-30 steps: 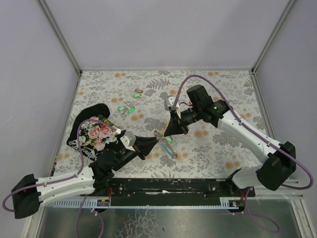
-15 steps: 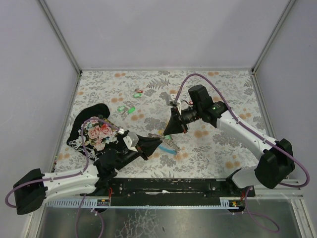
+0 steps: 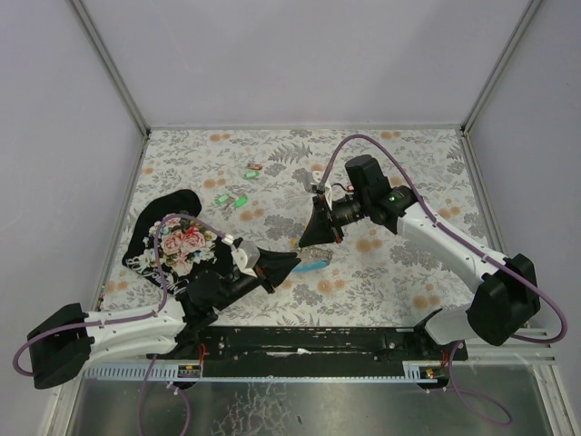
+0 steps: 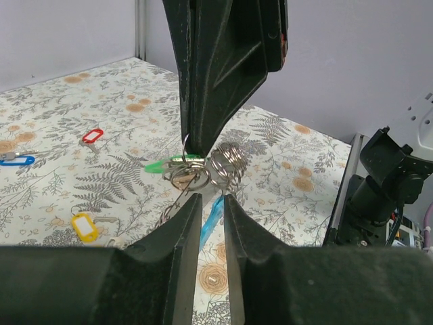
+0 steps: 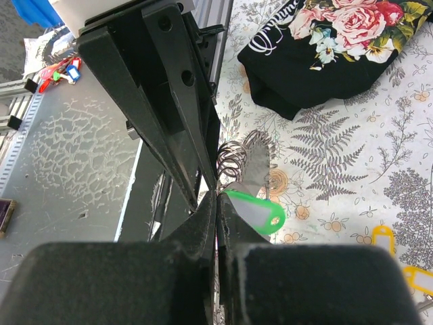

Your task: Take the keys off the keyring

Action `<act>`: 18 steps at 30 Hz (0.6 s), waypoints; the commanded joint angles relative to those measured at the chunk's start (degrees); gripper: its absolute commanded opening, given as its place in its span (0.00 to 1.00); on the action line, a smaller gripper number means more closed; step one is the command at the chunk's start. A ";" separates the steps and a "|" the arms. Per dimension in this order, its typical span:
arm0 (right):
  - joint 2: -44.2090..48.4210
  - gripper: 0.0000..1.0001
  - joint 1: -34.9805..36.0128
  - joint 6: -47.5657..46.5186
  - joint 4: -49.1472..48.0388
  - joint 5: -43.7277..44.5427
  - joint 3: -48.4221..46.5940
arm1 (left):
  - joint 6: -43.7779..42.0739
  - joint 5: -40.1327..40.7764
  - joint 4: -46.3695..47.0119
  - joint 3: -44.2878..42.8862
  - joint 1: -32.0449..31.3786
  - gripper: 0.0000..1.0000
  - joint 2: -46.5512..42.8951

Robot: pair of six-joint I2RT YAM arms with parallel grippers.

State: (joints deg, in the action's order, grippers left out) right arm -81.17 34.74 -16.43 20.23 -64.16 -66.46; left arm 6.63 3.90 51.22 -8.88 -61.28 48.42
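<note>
The keyring is a coil of metal rings point(image 4: 227, 166) on a grey strap with a blue section point(image 3: 314, 266). My left gripper point(image 3: 294, 261) is nearly shut, with the blue section point(image 4: 211, 215) beyond its fingertips. My right gripper point(image 3: 306, 243) comes down from the far side and meets it tip to tip. It is shut on the green key tag point(image 5: 254, 211), which sticks out to the right of its fingers beside the rings point(image 5: 233, 159). In the left wrist view the tag point(image 4: 168, 163) hangs left of the right gripper's tip point(image 4: 196, 145). The tag is hidden in the top view.
A black floral cloth point(image 3: 168, 238) lies at the left, beside my left arm. Loose green tags point(image 3: 241, 202) and a red tag point(image 3: 258, 167) lie at the far middle. Red point(image 4: 93, 135), blue point(image 4: 17, 160) and yellow point(image 4: 84, 227) tags lie on the patterned tablecloth.
My left gripper has pushed further right, closer to the right gripper's tip. The blue strap end, which hung down to the lower right, now lies almost level. The right gripper turned slightly.
</note>
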 commanded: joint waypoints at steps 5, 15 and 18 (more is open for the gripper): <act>0.74 0.00 -0.32 0.62 -2.37 -2.38 0.06 | -0.25 1.70 5.33 -2.45 0.39 0.20 0.70; 0.91 0.00 -0.30 0.54 -2.37 -2.02 0.27 | -1.31 3.70 3.92 -3.22 0.41 0.20 1.79; 0.99 0.00 -0.29 0.54 -2.44 -1.77 0.41 | -1.48 3.91 3.91 -3.63 0.31 0.20 2.16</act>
State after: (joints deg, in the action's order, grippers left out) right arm -81.17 34.74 -16.43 20.21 -64.12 -65.71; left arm 6.57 6.17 52.10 -10.55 -61.28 50.22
